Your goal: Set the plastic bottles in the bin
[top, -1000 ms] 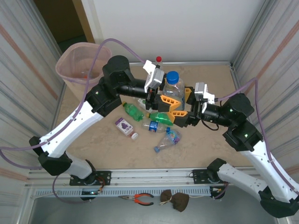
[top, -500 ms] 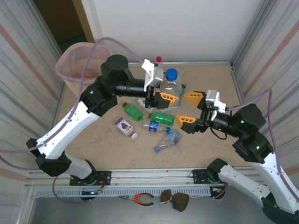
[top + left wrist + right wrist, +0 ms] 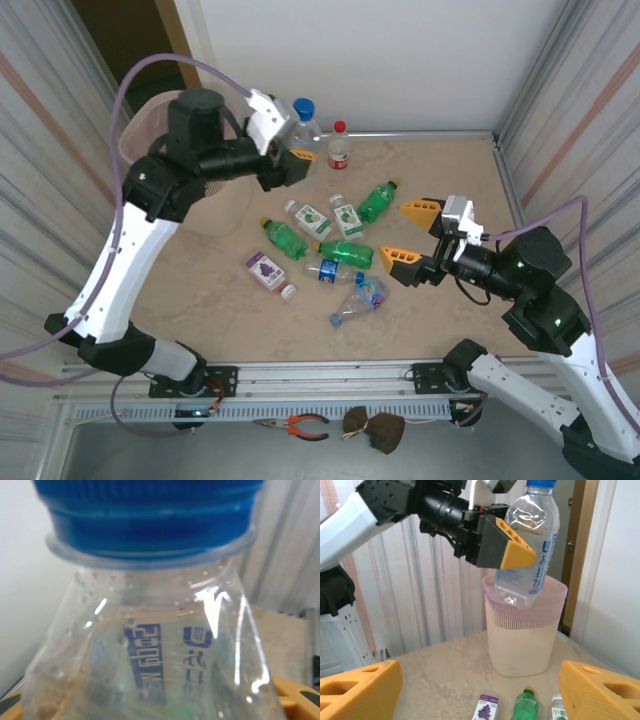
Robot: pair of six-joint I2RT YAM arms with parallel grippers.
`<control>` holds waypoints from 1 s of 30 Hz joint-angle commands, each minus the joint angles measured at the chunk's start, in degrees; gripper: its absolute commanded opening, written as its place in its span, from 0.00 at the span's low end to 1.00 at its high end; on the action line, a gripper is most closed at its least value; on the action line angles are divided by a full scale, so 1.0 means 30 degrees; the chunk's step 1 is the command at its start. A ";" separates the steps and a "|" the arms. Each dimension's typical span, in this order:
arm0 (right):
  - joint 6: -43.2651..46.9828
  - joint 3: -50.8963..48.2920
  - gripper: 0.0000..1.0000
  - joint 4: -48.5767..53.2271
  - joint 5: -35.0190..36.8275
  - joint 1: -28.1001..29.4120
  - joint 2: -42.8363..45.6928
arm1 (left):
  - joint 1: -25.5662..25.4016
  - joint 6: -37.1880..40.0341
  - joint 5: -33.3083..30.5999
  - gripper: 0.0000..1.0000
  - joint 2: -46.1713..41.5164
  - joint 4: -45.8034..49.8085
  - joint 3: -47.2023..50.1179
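My left gripper point(image 3: 297, 142) is shut on a clear plastic bottle point(image 3: 303, 118) with a blue cap, held in the air just right of the bin point(image 3: 215, 210). The left wrist view looks straight at that bottle point(image 3: 150, 645). In the right wrist view the held bottle point(image 3: 532, 540) hangs in front of the pinkish bin point(image 3: 520, 645), above its rim. My right gripper point(image 3: 410, 236) stands open over the right of the table, nothing between its fingers point(image 3: 360, 690). Several bottles lie mid-table, among them a green one point(image 3: 345, 252) and a crushed clear one point(image 3: 358, 300). A red-capped bottle point(image 3: 339, 148) stands upright at the back.
A purple-labelled bottle with a white cap point(image 3: 288, 291) lies left of the bottle pile. Corrugated walls close in both sides. Pliers point(image 3: 300, 427) lie off the table's near edge.
My left arm swung up and to the left with the blue-capped bottle, from mid-table to beside the bin. My right gripper left that bottle and drew back to the right, open.
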State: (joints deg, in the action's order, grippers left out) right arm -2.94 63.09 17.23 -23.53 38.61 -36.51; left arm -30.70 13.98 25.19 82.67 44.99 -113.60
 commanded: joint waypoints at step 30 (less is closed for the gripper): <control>0.0576 0.0885 0.80 0.0202 -0.0042 0.0094 -0.1636 | 0.9897 0.2736 -0.6873 0.54 0.8914 0.8814 -0.8646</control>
State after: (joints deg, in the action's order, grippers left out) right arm -1.21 64.40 18.11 -23.62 38.61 -41.98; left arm -2.28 22.48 2.50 107.44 68.71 -136.44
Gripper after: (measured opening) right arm 0.798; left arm 0.545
